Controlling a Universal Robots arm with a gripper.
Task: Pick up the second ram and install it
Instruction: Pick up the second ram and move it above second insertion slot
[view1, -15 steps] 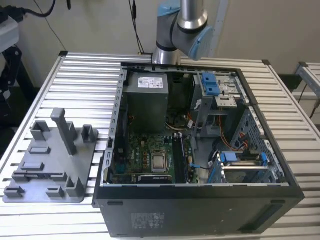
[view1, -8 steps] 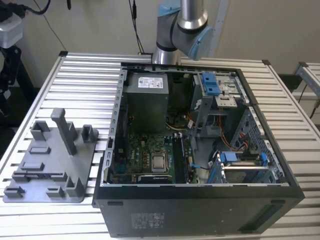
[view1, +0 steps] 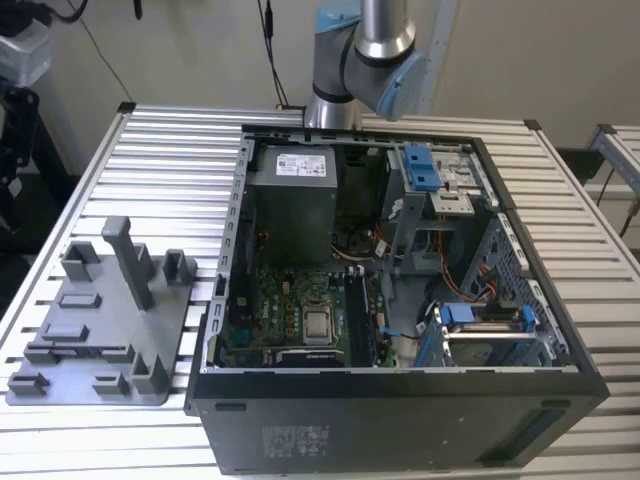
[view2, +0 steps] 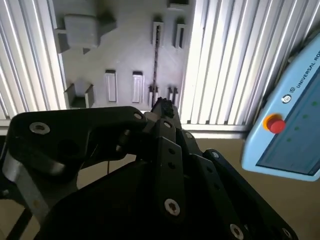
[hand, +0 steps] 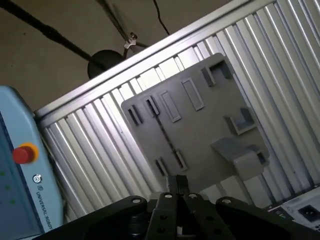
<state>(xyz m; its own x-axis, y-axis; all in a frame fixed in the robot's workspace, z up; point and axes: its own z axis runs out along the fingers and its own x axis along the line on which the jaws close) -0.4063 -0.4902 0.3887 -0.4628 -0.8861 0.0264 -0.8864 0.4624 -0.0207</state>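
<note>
Presumably for easy pinching, the thin dark ram stick (view2: 155, 55) stands edgewise in the grey plastic tray (view2: 125, 45); fingers (view2: 162, 107) hover closed, empty.

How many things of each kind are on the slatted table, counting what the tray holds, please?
grey fixture tray: 1
open computer case: 1
dark ram stick, on edge in the tray: 1
Total: 3
</note>
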